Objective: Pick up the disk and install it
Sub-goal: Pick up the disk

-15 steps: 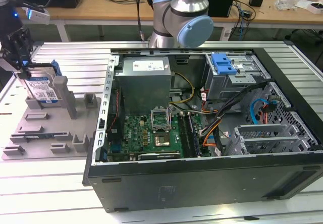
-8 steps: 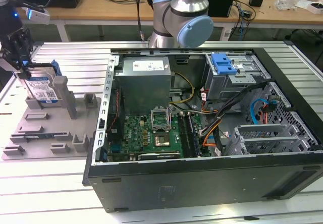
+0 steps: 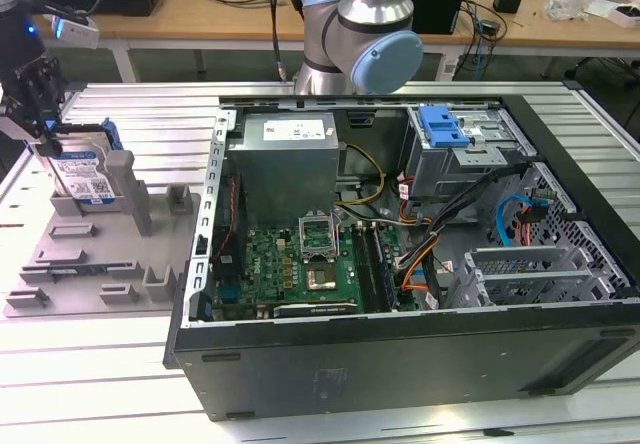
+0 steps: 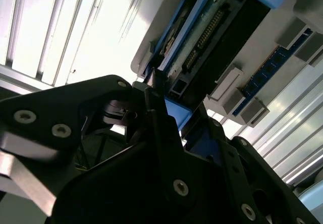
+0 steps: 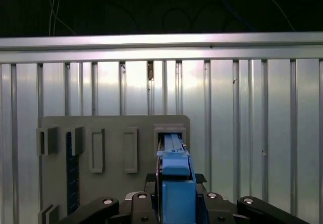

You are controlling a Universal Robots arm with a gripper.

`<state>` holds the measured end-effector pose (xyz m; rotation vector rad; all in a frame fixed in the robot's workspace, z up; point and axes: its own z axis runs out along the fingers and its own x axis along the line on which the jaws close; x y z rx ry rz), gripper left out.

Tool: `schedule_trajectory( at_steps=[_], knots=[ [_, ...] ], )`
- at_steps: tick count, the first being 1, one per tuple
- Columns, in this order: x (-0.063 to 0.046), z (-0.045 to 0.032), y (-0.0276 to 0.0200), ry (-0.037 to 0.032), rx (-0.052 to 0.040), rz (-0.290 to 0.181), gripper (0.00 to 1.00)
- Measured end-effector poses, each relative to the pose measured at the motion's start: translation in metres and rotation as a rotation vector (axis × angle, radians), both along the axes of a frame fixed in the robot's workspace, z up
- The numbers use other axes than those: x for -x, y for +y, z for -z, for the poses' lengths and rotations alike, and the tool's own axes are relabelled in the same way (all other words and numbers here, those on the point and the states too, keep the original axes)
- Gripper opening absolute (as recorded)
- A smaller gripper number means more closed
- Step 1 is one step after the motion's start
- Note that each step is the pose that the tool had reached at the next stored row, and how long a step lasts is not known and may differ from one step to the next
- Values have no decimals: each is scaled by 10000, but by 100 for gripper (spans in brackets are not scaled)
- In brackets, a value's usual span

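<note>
The black fingers (image 4: 159,117) of the gripper (image 3: 42,129) are closed on the blue frame at the upper edge of the disk (image 3: 86,175), one on each side. The disk stands upright in a slot of the grey holder plate (image 3: 75,264), at the exterior view's left. The open computer case (image 3: 400,359) is well apart, on the exterior view's right.

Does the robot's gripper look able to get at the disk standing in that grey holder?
Probably yes. The gripper sits right at the top edge of the disk, which stands upright in the grey holder. Nothing lies between them, and the computer case stands off to the exterior view's right.
</note>
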<state>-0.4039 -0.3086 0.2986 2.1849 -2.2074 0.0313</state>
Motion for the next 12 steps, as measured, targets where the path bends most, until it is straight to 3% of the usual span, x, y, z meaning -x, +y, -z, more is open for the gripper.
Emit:
schedule_trajectory(
  at_steps=[4,12],
  knots=[
    [0,-1,0,-2,0,1,36],
    [0,-74,0,-4,3,0,36]
  ],
)
